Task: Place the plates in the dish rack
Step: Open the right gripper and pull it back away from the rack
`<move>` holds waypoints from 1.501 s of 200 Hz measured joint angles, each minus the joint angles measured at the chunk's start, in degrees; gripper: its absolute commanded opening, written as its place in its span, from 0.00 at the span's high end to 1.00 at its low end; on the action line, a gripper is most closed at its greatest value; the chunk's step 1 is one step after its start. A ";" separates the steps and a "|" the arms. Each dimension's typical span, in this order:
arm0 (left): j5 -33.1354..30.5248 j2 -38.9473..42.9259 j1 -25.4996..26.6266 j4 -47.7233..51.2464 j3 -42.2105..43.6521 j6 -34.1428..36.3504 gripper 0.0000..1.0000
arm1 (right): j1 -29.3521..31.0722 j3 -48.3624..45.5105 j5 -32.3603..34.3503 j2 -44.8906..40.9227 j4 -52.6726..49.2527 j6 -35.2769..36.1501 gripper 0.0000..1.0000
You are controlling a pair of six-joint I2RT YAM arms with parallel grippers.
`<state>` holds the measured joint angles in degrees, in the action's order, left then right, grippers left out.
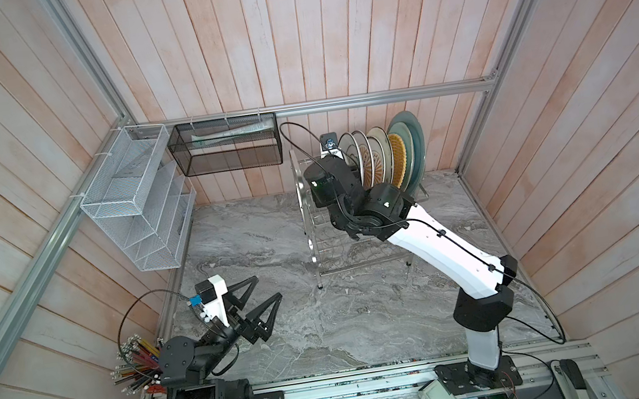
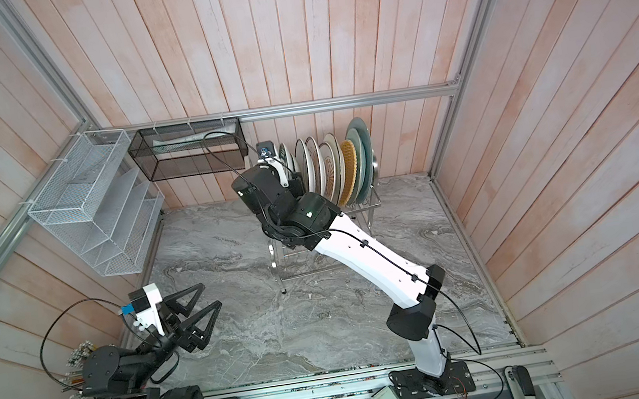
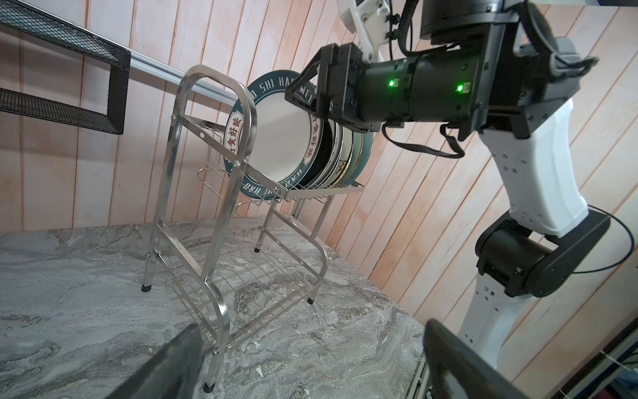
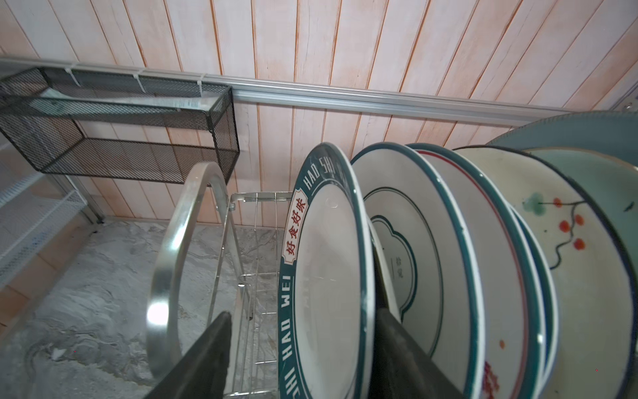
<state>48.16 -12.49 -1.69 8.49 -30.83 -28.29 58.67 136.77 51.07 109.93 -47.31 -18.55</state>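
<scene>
The dish rack [image 1: 315, 226] [image 2: 372, 202] stands at the back of the marble table. Several plates [image 1: 388, 158] [image 2: 342, 164] stand upright in a row on its upper tier. The dark-rimmed lettered plate [image 4: 328, 269] [image 3: 279, 138] is the end one, nearest the arched tube [image 4: 172, 248]. My right gripper [image 4: 302, 314] [image 3: 303, 93] is open and straddles that plate's rim: one finger stands clear of its face, the other sits behind it. My left gripper [image 1: 267, 287] [image 2: 210, 293] [image 3: 310, 345] hovers open and holds nothing at the front left, far from the rack.
A black mesh basket [image 1: 227, 145] and a white mesh organiser [image 1: 134, 204] hang on the back and left walls. A bunch of pencils [image 1: 138, 363] stands by the left arm's base. The right arm [image 1: 441, 247] stretches across the table's right half.
</scene>
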 measured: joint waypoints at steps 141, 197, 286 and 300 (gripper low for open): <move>0.63 -0.22 -0.02 -0.37 0.04 -0.24 0.00 | -9.31 -26.58 -12.87 -31.36 22.12 14.82 0.02; 0.87 -1.05 -0.02 -0.39 0.15 -0.42 0.00 | -38.62 -46.05 -26.51 -46.53 29.14 8.31 0.02; -4.48 -5.77 -0.02 0.63 0.35 -0.28 0.00 | -65.90 -92.13 -48.24 -54.23 50.05 -6.71 0.02; -8.24 -8.48 -0.02 1.95 0.31 -0.22 0.00 | -66.01 -99.71 -49.13 -54.21 55.65 -6.95 0.02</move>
<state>39.92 -20.97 -1.72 10.44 -30.52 -28.51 -7.33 37.06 1.93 55.72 8.34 -25.50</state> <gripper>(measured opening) 0.999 0.981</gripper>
